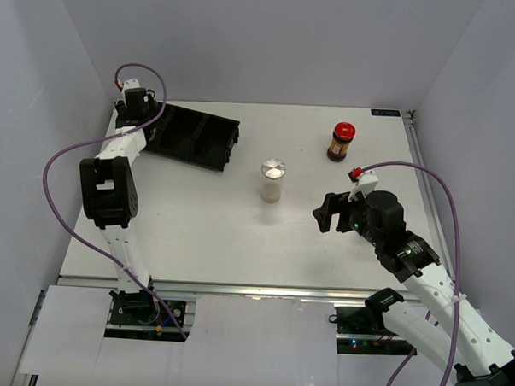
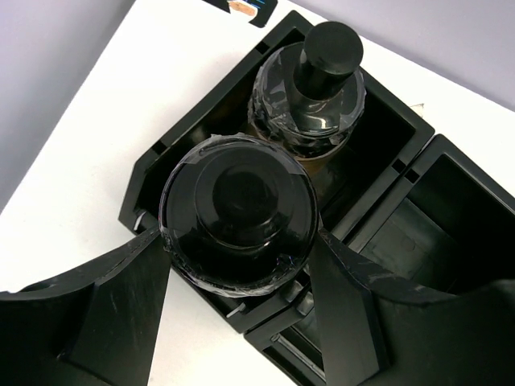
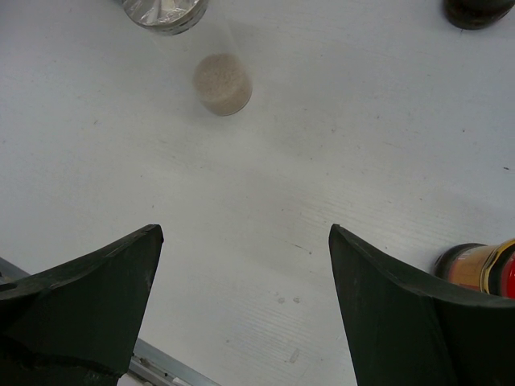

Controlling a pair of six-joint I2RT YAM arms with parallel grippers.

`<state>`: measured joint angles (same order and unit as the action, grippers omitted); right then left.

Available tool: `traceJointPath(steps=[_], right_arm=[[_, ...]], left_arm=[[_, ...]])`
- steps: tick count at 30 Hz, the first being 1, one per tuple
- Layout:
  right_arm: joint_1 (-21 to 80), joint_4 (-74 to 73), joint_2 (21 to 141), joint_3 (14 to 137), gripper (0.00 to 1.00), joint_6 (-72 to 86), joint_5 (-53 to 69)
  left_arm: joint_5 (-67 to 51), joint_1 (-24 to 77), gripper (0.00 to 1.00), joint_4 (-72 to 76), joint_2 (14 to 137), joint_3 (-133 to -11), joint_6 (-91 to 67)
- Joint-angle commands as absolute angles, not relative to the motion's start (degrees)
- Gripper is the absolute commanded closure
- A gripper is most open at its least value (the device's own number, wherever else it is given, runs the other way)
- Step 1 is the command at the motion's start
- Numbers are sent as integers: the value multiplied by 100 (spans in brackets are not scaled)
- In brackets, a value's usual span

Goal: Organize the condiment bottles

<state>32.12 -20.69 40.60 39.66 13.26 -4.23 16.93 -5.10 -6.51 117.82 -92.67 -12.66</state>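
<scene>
My left gripper (image 2: 239, 241) reaches into the black tray (image 2: 143, 189) at the far left (image 1: 210, 133). Its fingers press both sides of a black-topped shaker (image 2: 237, 211) standing in a tray compartment. A second black-capped bottle (image 2: 323, 80) stands in the compartment behind it. A clear jar with a silver lid (image 1: 273, 178) stands mid-table and also shows in the right wrist view (image 3: 165, 12). One red-lidded brown jar (image 1: 341, 141) stands far right. Another red-lidded jar (image 1: 356, 173) sits just beside my right gripper (image 1: 327, 215), at its right finger (image 3: 479, 269). My right gripper (image 3: 245, 235) is open and empty over bare table.
The tray's right-hand compartments (image 2: 451, 201) hold nothing that shows. The table's metal front edge (image 3: 161, 362) lies close below the right gripper. Grey walls enclose the table on three sides.
</scene>
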Motion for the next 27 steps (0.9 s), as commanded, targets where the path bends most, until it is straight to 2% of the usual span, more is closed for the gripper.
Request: traceJointPath(steps=[1,11,12,13,14,18,22,27], right_arm=[[3226,-2007,4061,4203,10,1266,-541],[3220,-2001,4022,4180,10,1269,-566],[3217,-2010,4022,4189,10,1269,-565],[3217,-2021,4017,4201,10,1274,-571],[3217,-2021,4001,4193,10,1267,-571],[3218,-2005,3938,4167,10,1274,-571],[3218,-2013,3929,4177,10,1273,-563],[3222,-2036,3909,4215,10,1266,-562]], left_arm=[[1531,-519,100,-245,11891,-9677,-1235],[1576,-519,100,-148,11991,-9679,-1086],[1565,-519,97,-112,11977,-9622,-1064],[1548,-519,91,-72,11954,-9565,-1063],[1547,-519,75,-55,11945,-9547,-1056],[1380,-519,34,-126,11997,-9624,-1064],[1339,-519,29,-166,11983,-9585,-1072],[1357,-519,15,-175,11896,-9497,-1112]])
